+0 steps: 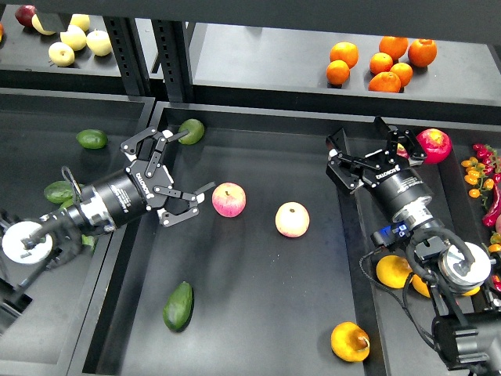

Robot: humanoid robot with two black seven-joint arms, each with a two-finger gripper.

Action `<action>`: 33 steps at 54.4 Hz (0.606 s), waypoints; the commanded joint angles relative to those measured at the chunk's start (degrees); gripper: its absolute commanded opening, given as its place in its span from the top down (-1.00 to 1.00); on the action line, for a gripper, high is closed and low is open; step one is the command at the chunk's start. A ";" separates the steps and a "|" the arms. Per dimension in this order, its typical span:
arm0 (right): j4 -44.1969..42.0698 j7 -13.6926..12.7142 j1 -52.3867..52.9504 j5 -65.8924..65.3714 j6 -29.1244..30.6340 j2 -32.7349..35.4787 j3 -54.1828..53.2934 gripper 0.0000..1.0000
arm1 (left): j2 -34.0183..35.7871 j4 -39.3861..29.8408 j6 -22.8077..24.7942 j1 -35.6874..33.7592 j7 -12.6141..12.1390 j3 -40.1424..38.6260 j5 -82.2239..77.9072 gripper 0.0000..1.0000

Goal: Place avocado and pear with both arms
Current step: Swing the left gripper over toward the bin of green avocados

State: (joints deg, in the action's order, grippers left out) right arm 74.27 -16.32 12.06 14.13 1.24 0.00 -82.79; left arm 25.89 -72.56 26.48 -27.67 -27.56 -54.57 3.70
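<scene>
The avocado, long and dark green, lies at the front left of the middle tray. The pear, lumpy and orange-yellow with a brown stem dent, lies at the tray's front right. My left gripper is open and empty over the tray's back left, well behind the avocado and just left of a pink-red apple. My right gripper is open and empty over the tray's right rim at the back, far behind the pear.
A second pink-red apple lies mid-tray. A rounder, lighter avocado lies at the back left corner. A red apple and yellow fruit sit in the right bin, avocados in the left bin, and oranges on the back shelf.
</scene>
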 commanded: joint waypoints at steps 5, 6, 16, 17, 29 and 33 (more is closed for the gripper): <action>0.00 -0.03 0.24 -0.68 -0.36 0.00 -1.23 -0.99 | 5.75 -0.31 1.52 -6.60 -0.44 8.50 -0.18 -0.99; 0.00 -0.03 0.24 -0.68 -0.45 0.00 -1.23 -0.99 | 6.10 -0.31 1.52 -7.22 -0.44 9.21 -0.27 -0.99; 0.00 -0.03 0.51 -0.60 -2.65 0.00 -2.46 -0.99 | 11.20 0.05 1.52 -16.36 -0.44 21.25 -2.55 -0.99; 0.00 -0.03 0.59 -0.60 -2.82 0.00 -2.55 -0.99 | 11.55 0.05 1.52 -17.41 -0.44 22.74 -2.99 -0.99; 0.00 -0.03 2.26 -0.68 -5.02 0.00 -2.64 -0.99 | 12.79 1.36 1.52 -28.57 -0.44 36.19 -8.00 -0.99; 0.00 -0.03 2.88 -0.68 -6.07 0.00 -2.64 -0.99 | 12.79 1.54 1.52 -32.09 -0.44 41.11 -9.84 -0.99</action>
State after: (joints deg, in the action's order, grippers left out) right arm 74.26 -16.35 14.11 13.45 -3.30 0.00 -85.44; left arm 38.60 -71.51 28.01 -54.67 -28.01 -20.31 -3.67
